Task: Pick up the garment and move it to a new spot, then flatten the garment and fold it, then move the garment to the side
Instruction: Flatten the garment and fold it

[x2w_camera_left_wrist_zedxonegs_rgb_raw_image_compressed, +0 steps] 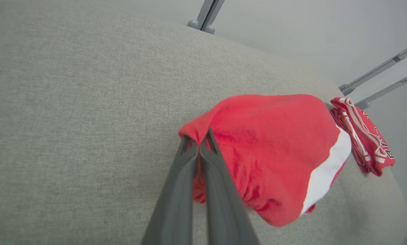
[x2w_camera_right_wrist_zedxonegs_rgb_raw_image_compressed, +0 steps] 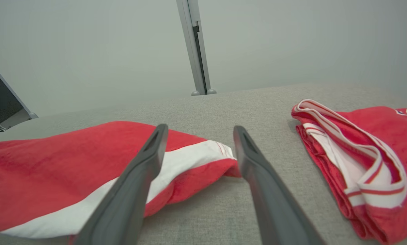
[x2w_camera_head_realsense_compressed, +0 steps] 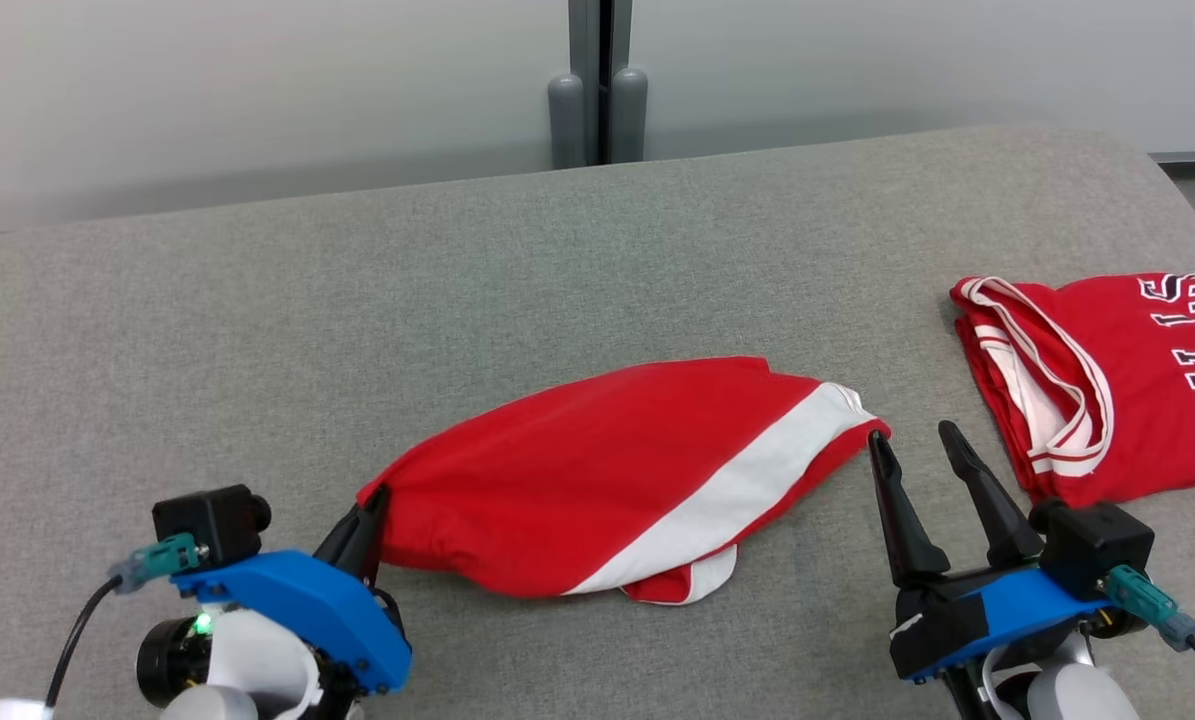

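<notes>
garment point(x2w_camera_head_realsense_compressed: 597, 470): red with a broad white stripe, laid out mid-bench in a long lumpy oval; a small white-trimmed flap is poked out from under the near edge
bench point(x2w_camera_head_realsense_compressed: 357, 320): covered in grey woven fabric, rounded off at the far right corner
left end effector point(x2w_camera_head_realsense_compressed: 375, 500): fingers are pressed right together, with the garment's left end pinched between the tips; in the left wrist view the cloth is seen bunched into wrinkles there
right end effector point(x2w_camera_head_realsense_compressed: 912, 437): fingers are spread wide and nothing is held; the garment's right corner is found just beside the tip of the inner finger, and in the right wrist view it's seen in the gap between the two fingers. Whether finger and cloth are actually touching can't be told
jersey point(x2w_camera_head_realsense_compressed: 1107, 380): another red one, with striped trim and dark lettering, is folded at the bench's right edge, near the right end effector and apart from the garment
background: a pale wall, with a grey post point(x2w_camera_head_realsense_compressed: 597, 80) seen behind the bench's far edge
</notes>
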Controlling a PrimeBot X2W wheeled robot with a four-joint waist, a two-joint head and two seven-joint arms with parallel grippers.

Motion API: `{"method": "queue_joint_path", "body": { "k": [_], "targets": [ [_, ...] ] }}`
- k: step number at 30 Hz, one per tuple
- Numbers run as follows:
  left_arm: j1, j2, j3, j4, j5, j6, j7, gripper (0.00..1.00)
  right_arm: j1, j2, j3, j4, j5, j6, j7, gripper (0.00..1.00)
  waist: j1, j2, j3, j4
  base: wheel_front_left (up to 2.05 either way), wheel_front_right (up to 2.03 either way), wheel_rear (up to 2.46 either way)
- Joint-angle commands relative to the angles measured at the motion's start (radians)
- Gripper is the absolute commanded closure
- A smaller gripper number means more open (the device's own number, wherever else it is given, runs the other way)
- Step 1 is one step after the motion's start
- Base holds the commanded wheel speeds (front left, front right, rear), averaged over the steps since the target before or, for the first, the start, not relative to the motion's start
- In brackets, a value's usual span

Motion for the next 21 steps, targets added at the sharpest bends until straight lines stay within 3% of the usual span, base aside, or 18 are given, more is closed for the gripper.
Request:
{"method": "queue_joint_path", "body": {
  "k": [1, 12, 18, 19, 20, 21],
  "targets": [
    [-0.035, -0.009, 0.001, 0.029, 0.002, 0.0, 0.003, 1.0, -0.008, -0.001, 0.003, -0.004, 0.001, 0.001, 0.002, 0.0, 0.0001, 0.0, 0.005, 0.001, 0.0, 0.0, 0.0],
    [-0.291, -0.067, 0.01, 0.472, 0.04, -0.054, -0.08, 1.0, -0.052, -0.001, 0.051, -0.005, 0.0, 0.001, 0.007, 0.0, 0.0001, 0.0, 0.037, -0.082, 0.0, 0.0, 0.0],
    [-0.387, -0.078, 0.03, 0.637, 0.053, -0.087, -0.176, 1.0, -0.047, -0.001, 0.048, 0.0, 0.003, 0.001, 0.0, 0.0, 0.0001, 0.0, 0.052, -0.116, 0.0, 0.0, 0.0],
    [-0.402, -0.078, 0.029, 0.658, 0.059, -0.096, -0.197, 0.21, -0.048, -0.001, 0.048, 0.002, 0.003, 0.001, 0.001, 0.0, 0.0001, 0.0, 0.053, -0.119, 0.0, 0.0, 0.0],
    [-0.411, -0.079, 0.025, 0.675, 0.064, -0.109, -0.215, 0.0, -0.049, -0.001, 0.047, 0.003, 0.004, 0.001, -0.001, 0.0, 0.0001, 0.0, 0.054, -0.12, 0.0, 0.0, 0.0],
    [-0.418, -0.082, 0.023, 0.692, 0.067, -0.121, -0.233, 0.0, -0.049, -0.001, 0.047, 0.004, 0.005, 0.001, -0.002, 0.0, 0.0001, 0.0, 0.054, -0.121, 0.0, 0.0, 0.0]
  ]
}}
